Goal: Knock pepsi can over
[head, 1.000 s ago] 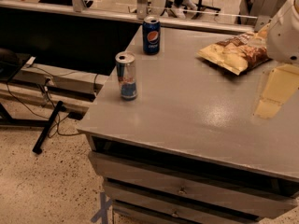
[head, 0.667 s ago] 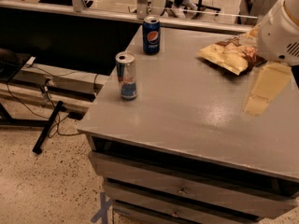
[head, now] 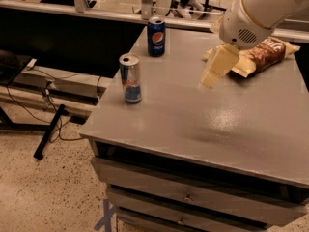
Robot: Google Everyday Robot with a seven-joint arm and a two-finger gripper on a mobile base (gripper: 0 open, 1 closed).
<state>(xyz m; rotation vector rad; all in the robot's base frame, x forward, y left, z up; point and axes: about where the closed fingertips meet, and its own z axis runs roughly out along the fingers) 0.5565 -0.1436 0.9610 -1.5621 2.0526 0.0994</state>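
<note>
The pepsi can (head: 156,36) was seen upright at the far edge of the table (head: 193,124). A slimmer can (head: 131,78) was stood left of it, nearer. The gripper (head: 210,79) was held right of the pepsi can, apart; a chip bag (head: 263,52) was laid farther right.

slim can (head: 130,79) and chip bag (head: 263,54) on table (head: 193,124).

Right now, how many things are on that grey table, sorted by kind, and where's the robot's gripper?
Drink cans: 2 (pepsi can, slim silver-and-blue can)
Snack bags: 1 (brown chip bag)
Total: 3
The gripper hovers over the table, between the cans and the bag.
</note>
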